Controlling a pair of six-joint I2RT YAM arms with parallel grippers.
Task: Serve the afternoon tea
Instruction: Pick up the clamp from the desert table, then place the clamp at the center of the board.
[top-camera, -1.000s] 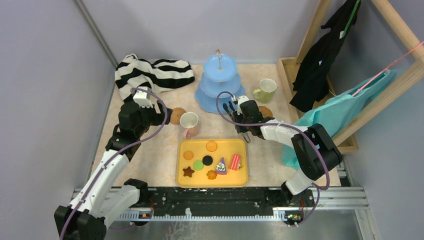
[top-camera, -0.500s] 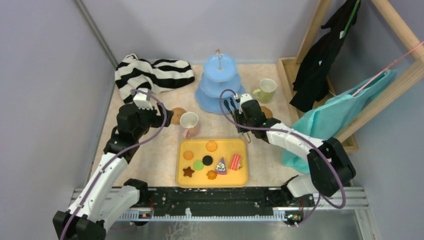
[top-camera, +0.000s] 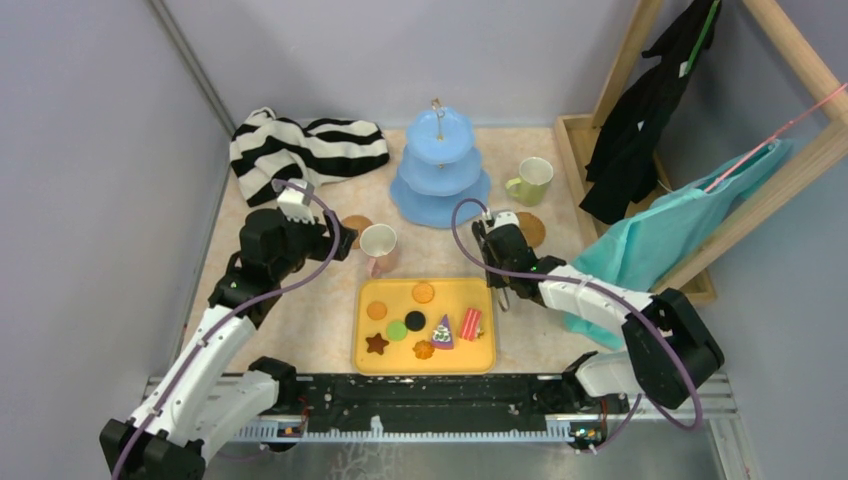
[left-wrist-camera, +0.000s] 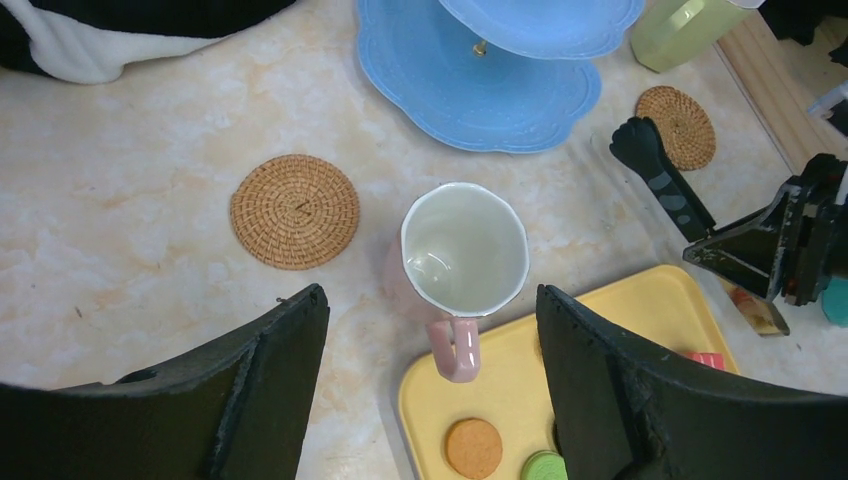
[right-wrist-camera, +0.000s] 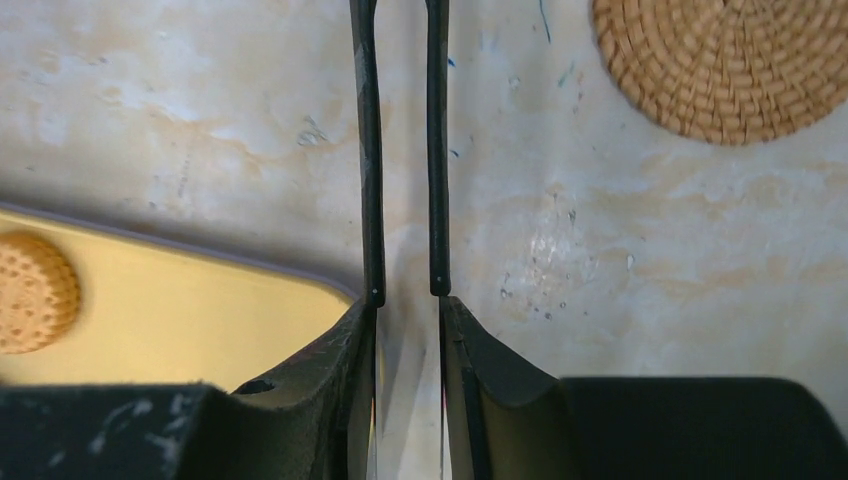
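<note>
Between right jaws, black tongs (right-wrist-camera: 368, 150)

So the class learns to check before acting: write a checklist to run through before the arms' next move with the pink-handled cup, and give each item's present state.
1. The left hand is open, with its fingers above and short of the pink-handled cup: ok.
2. The cup is upright and empty: ok.
3. The cork coaster beside the cup is bare: ok.
4. The cup's base is clear of the yellow tray: ok; the handle overlaps the tray's corner only in the left wrist view.
5. The right hand grips the tongs, apart from the cup: ok.
6. The tongs carry nothing: ok.
</note>
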